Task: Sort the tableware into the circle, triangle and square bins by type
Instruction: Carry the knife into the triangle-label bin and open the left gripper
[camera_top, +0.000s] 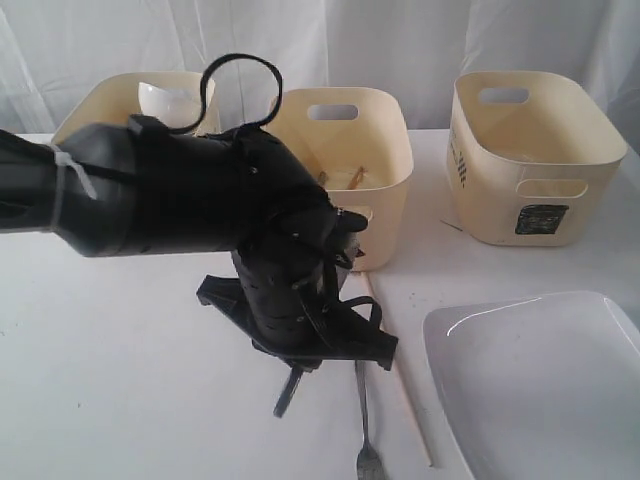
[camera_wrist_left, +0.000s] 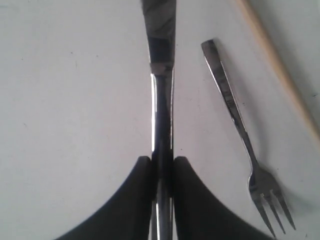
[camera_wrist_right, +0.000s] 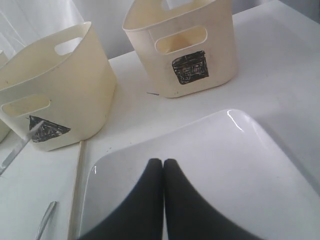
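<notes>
The big white plate (camera_wrist_right: 210, 165) lies untouched beneath the right end effector (camera_wrist_right: 163, 165), clenched on nothing. Beyond it stand the triangle bin (camera_wrist_right: 55, 100) and square bin (camera_wrist_right: 185, 55). Cutlery is the step in hand: the left end effector (camera_wrist_left: 162, 170) grasps a knife (camera_wrist_left: 161, 45) raised above the worktop (camera_wrist_left: 75, 100); next, carry it clear of the fork (camera_wrist_left: 235, 120) and chopstick (camera_wrist_left: 280, 70) just beside, toward its bin
</notes>
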